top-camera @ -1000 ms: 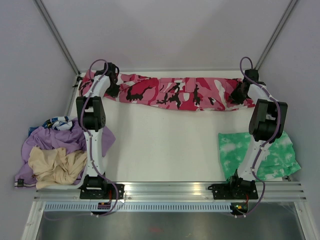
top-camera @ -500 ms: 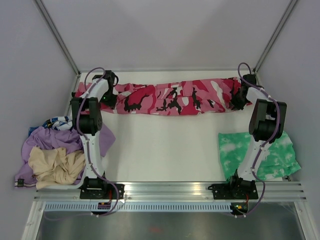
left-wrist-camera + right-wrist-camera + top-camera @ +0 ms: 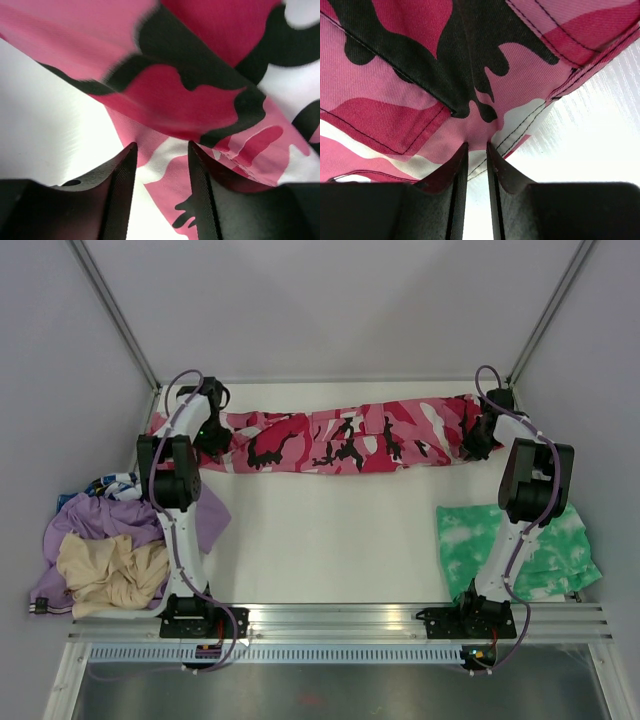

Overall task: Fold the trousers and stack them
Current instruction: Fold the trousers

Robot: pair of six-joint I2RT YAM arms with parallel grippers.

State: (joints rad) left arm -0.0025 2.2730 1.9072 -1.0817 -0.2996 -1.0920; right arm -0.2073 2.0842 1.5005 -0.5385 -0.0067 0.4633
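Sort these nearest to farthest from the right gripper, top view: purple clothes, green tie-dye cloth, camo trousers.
1. camo trousers, pinched in the right gripper
2. green tie-dye cloth, near right
3. purple clothes, left side

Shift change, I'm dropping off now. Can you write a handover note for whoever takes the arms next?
Left gripper: opening over the trousers near their left end.
Right gripper: shut on their right end.
Trousers: stretched in a long band along the far edge of the table, between the two grippers.
Done: laid out lengthwise, right end gripped.
Left: crosswise folds, then stacking. A green tie-dye garment lies near right, a lilac and beige pile near left.
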